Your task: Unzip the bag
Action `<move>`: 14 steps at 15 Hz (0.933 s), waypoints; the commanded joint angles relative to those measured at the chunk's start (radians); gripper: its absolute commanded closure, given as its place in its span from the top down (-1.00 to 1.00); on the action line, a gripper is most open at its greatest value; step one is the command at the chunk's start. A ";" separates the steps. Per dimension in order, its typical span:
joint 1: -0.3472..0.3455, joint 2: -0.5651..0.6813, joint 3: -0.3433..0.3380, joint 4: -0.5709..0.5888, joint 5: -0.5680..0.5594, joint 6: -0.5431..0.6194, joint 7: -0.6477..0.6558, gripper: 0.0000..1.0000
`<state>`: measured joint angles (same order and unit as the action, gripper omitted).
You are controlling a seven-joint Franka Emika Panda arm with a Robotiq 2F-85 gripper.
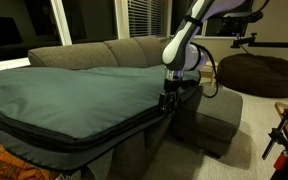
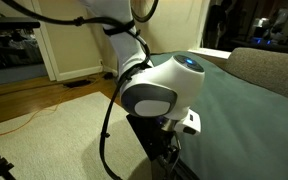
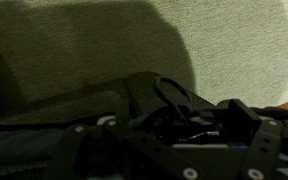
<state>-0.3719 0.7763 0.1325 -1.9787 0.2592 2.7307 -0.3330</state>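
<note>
The teal-grey bag (image 1: pixel 74 92) lies flat across the grey sofa (image 1: pixel 134 48), long axis running 9 to 3 o'clock, zipper band (image 1: pixel 104 133) facing 6. The gripper (image 1: pixel 169 98) meets its 3 o'clock end; I cannot tell whether the fingers are clenched

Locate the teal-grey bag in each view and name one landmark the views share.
In an exterior view: the bag fills left and centre, over the grey sofa.
In an exterior view: the bag covers the right side.
Wrist view: probably the fabric filling the upper half.
Shared landmark: the gripper at the bag's edge.
</note>
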 commanded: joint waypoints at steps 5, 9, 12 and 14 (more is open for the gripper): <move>-0.139 -0.022 0.116 -0.056 0.044 0.046 -0.121 1.00; -0.238 -0.012 0.187 -0.061 0.115 0.032 -0.199 1.00; -0.270 0.002 0.194 -0.057 0.124 0.002 -0.224 1.00; -0.279 0.015 0.190 -0.052 0.109 -0.036 -0.235 1.00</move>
<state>-0.6127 0.7830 0.3007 -2.0165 0.3643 2.7320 -0.5304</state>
